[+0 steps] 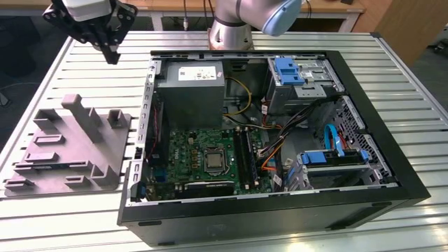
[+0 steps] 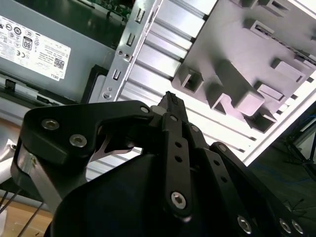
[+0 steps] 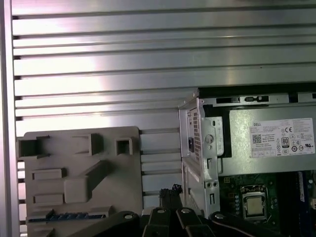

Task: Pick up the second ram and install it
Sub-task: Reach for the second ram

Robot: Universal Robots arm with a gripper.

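While the black, multi-link pincer (image 1: 112,55) hangs in the air above the slatted aluminium bench (image 1: 392,58), its jaws are drawn together at the tips and grip nothing. In the exterior view it sits off the far corner of the open black computer case (image 1: 392,173), on the exterior view's left, over bare slats between the case and the grey plastic block with slots and upright tabs (image 1: 77,152).

The second ram, a long narrow blue-green circuit-board stick (image 3: 66,216), lies flat in a low slot of that block. In the exterior view it shows as a thin bluish line (image 1: 43,166) near the block's end closest to the camera, well apart from the pincer.

Inside the case, the grey box-shaped power supply (image 1: 189,94) lies next to the large square green motherboard with its silver processor socket (image 1: 212,160). In the first wrist view the pincer's dark tips stand over bench slats, between the block and the case wall.
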